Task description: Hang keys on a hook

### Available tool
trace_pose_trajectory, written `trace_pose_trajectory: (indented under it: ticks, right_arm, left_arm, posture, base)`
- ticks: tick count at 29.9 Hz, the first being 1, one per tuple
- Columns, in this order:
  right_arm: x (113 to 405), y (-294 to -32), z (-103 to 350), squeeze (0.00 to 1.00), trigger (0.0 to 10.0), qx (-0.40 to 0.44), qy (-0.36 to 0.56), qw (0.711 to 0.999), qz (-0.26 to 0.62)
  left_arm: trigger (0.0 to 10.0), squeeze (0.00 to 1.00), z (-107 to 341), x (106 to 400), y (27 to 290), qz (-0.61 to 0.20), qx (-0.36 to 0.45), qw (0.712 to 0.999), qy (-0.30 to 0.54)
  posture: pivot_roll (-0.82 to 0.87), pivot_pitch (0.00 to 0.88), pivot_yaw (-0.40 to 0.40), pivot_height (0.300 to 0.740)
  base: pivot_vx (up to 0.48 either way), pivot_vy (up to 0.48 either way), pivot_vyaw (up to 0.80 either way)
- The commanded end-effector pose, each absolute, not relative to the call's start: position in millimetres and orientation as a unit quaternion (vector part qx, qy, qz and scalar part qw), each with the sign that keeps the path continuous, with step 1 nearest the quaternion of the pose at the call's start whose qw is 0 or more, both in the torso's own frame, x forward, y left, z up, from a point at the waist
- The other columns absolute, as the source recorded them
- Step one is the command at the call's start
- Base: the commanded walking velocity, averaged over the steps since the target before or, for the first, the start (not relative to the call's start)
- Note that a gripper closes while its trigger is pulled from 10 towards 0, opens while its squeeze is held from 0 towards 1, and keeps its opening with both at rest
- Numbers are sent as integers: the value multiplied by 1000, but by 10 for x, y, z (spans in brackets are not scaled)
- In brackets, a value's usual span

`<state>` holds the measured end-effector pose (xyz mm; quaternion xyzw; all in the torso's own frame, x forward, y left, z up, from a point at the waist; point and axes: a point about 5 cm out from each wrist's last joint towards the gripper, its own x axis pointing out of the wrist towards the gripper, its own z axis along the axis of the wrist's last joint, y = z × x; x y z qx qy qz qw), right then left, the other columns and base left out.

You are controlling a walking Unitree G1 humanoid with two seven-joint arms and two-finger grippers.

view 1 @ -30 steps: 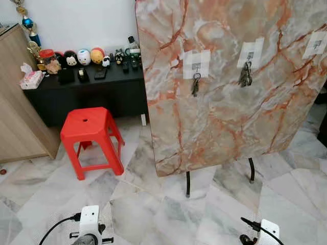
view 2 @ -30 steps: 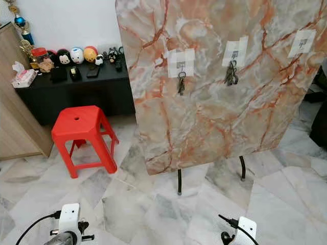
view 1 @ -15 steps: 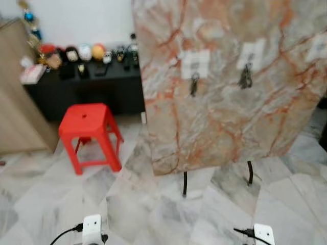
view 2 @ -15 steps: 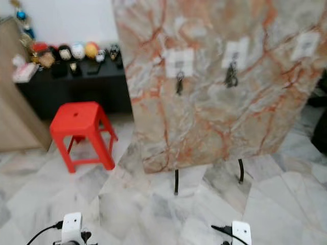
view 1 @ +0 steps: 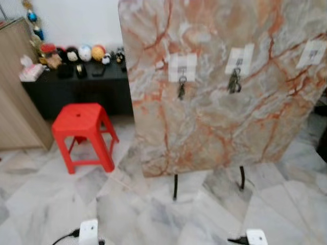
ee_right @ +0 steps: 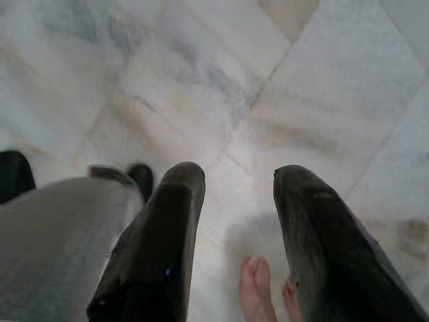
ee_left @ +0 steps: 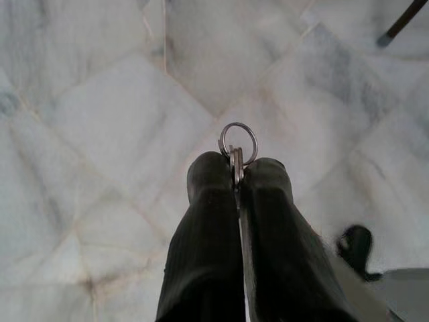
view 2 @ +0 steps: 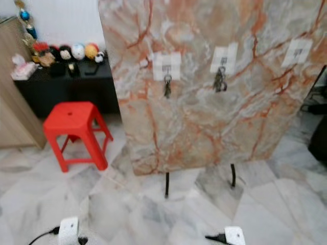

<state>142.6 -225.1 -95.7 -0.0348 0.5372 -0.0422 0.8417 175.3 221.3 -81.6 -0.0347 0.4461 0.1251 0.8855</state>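
So the whole thing hinged on one gap: the keys (ee_left: 236,161) were down low in the left gripper (ee_left: 236,176), while the empty hook (view 1: 312,53) sat way up and ahead on the marble board (view 1: 214,132), toward its far right end. That put the target up, forward and across to the robot's right from the fingers holding the keys. The arm hung near the floor (view 1: 46,204), well apart from the board, so I'd guess the next move needed more walking plus a big lift.

Left fingers (ee_left: 208,221) were pinched together on the keys, with the split ring (ee_left: 238,142) poking out past the tips. The ring stood up along the line of the fingers, open face toward the wrist camera, which looked handy for slipping over a hook. The keys themselves were thin silver metal, mostly buried between the pads, so I couldn't tell how many there were.

The right gripper (ee_right: 234,201) hung idle with its fingers spread and nothing between them. It was on the nearer side to that free hook, but the keys weren't in it.

The other two patches on the board already had stuff hanging: one key (view 1: 181,89) on the left hook, a darker bunch (view 1: 234,81) on the middle one. The head view was a bit blurry, so the third hook looked bare but I wouldn't swear to it. A red stool (view 1: 82,132) stood off to the left.
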Motion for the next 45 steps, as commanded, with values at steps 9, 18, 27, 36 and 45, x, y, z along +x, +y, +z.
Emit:
trace_pose_trajectory:
  ticks: [9, 18, 27, 36, 45]
  right_arm:
    - [1327, -2222, -998, 0, 10000, -27, 547, 835, -50]
    - [1344, -2204, -996, 0, 10000, -23, 545, 837, -48]
    - [1367, -2196, -988, 0, 10000, -10, 534, 844, -59]
    - [1425, -2199, -965, 0, 10000, -2, 520, 851, -70]
    - [1561, -2239, -906, 0, 10000, 22, 500, 861, -90]
  left_arm:
    - [10000, 0, -813, 1726, 2280, 148, -42, 883, 444]
    - [10000, 0, -818, 1713, 2287, 143, -36, 882, 447]
    - [10000, 0, -792, 1779, 2271, 132, -32, 886, 444]
    - [10000, 0, -753, 1864, 2265, 124, -26, 891, 437]
    - [10000, 0, -802, 1783, 2227, 108, -15, 885, 452]
  posture:
    - [-132, 0, -1, 740]
    - [-144, 0, 13, 740]
    - [-138, 0, 10, 740]
    - [-131, 0, 2, 740]
    - [-149, 0, 11, 740]
  base:
    - [0, -257, 267]
    - [0, -258, 0]
    - [0, -267, 421]
    - [0, -310, 0]
    - [0, -398, 0]
